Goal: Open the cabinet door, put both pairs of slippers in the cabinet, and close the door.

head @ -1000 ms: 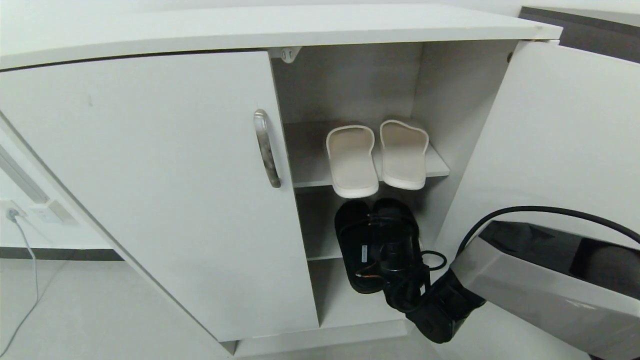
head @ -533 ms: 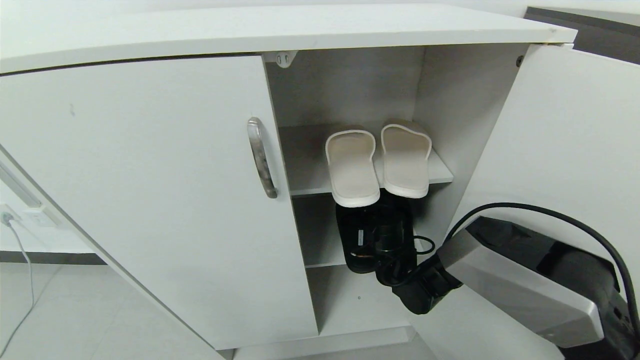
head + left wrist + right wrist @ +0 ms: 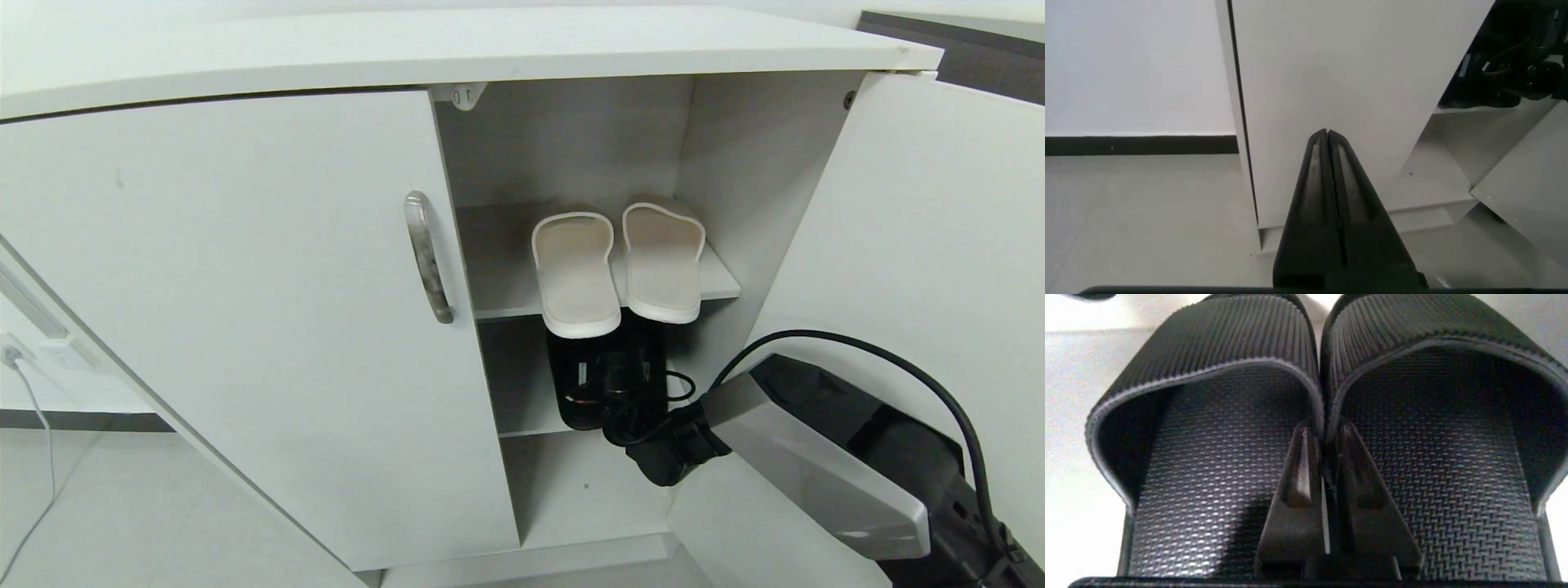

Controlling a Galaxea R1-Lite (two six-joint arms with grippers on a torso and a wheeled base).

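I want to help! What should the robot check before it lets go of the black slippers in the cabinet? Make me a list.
1. Right door swung open, out of the way: ok.
2. White slippers on the upper shelf: ok, though their heels stick out past the edge.
3. Black slippers in at the middle shelf: ok.
4. Black slippers lying flat on that shelf: cannot tell.
5. Right claw pinching the two slippers' inner edges together: ok.
6. Left claw shut and outside the cabinet, in front of the closed left door: ok.
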